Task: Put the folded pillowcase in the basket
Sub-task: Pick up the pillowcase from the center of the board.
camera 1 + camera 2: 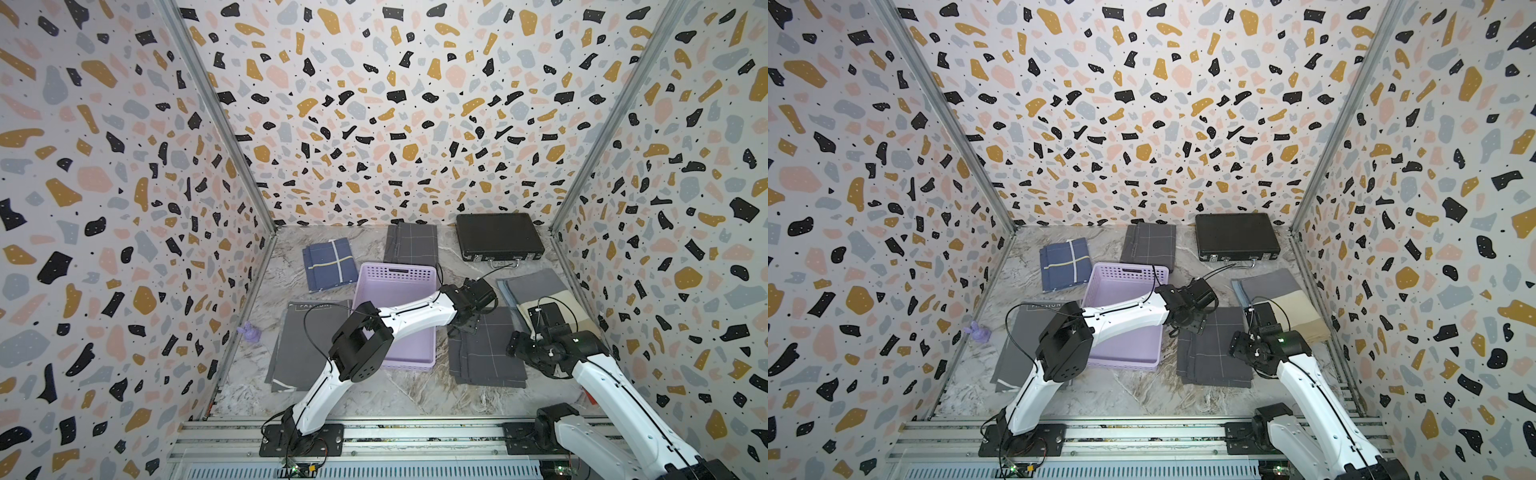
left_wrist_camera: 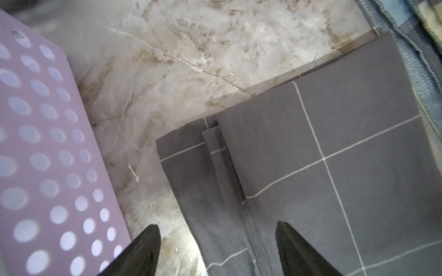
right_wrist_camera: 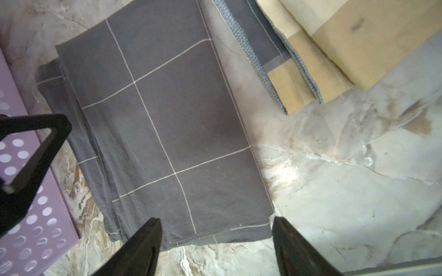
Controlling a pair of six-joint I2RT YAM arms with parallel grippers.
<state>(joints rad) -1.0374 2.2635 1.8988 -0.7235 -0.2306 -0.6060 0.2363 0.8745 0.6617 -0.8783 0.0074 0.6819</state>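
The folded pillowcase [image 1: 488, 353] [image 1: 1214, 353], dark grey with thin white grid lines, lies flat on the marble table just right of the lilac perforated basket [image 1: 399, 274] [image 1: 1125, 274]. The basket holds nothing that I can see, and the left arm crosses above it. My left gripper [image 1: 461, 328] [image 2: 217, 229] is open over the pillowcase's [image 2: 334, 143] far corner beside the basket [image 2: 47, 143], one fingertip above marble and one above cloth. My right gripper [image 1: 513, 347] [image 3: 215, 222] is open over the pillowcase's [image 3: 155, 119] near right edge and holds nothing.
A black hard case [image 1: 498, 239] stands at the back right. Other folded cloths lie around: blue [image 1: 330, 264], grey grid [image 1: 411, 243], dark grey [image 1: 307, 345] left of the basket, and a grey and beige stack [image 1: 540, 291] at the right. A small purple figure [image 1: 248, 332] sits by the left wall.
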